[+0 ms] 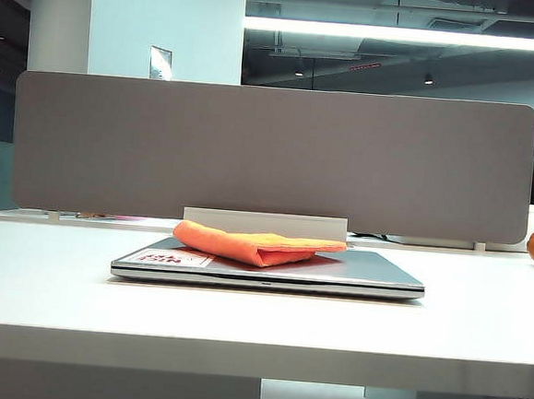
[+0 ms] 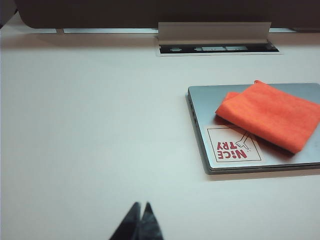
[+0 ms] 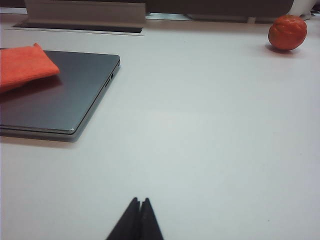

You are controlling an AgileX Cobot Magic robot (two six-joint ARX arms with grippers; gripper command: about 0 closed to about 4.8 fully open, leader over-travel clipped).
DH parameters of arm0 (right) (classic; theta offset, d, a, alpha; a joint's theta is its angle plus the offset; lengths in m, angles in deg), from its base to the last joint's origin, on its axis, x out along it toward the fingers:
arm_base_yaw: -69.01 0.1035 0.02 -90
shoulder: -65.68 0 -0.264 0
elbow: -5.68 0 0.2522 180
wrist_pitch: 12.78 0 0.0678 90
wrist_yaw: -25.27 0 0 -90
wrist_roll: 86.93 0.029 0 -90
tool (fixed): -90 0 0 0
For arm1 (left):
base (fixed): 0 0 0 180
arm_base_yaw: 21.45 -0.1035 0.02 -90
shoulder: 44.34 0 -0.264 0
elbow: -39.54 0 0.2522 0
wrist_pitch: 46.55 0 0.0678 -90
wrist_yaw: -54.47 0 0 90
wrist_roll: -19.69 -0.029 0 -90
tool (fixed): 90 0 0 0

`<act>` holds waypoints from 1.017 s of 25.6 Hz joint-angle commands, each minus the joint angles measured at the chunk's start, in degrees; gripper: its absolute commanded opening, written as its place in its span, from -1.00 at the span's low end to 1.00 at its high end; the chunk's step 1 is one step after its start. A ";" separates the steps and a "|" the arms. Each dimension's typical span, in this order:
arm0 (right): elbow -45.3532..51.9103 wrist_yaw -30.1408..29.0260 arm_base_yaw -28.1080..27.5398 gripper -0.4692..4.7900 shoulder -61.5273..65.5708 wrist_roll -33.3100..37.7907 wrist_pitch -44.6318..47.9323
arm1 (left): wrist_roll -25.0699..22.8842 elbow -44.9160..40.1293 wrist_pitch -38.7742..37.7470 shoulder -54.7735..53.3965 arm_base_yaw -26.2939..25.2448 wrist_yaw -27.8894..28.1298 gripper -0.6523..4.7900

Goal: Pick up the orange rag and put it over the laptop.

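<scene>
orange rag [image 1: 259,245]: folded, lying on the closed lid of the laptop [image 1: 372,274], beside its white sticker [image 2: 233,145].
left gripper [image 2: 140,220]: clenched, holding nothing, above bare table [image 1: 258,319], well apart from the laptop.
right gripper [image 3: 138,217]: clenched, empty, above the table on the laptop's other side.
orange ball [image 3: 287,32]: at the table's far right edge.

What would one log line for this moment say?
rag: on laptop lid | left claw: shut, empty, off laptop | right claw: shut, empty
</scene>
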 commanded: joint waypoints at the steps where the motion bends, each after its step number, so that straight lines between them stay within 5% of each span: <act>1: 0.20 0.31 0.04 -0.84 -0.02 0.15 0.42 | 0.48 -3.17 0.85 2.99 0.02 0.20 -0.78; 7: 0.20 0.31 0.04 -0.84 -0.04 0.15 0.42 | 7.78 -5.22 3.89 5.66 0.04 0.15 -0.78; 19: 0.20 0.31 0.04 -0.84 -0.07 0.15 0.46 | 7.61 -5.25 0.63 5.64 0.09 0.39 -0.78; 26: 0.20 0.31 0.04 -0.84 -0.07 0.15 0.48 | 4.70 -7.17 0.37 5.97 -3.02 6.82 -0.78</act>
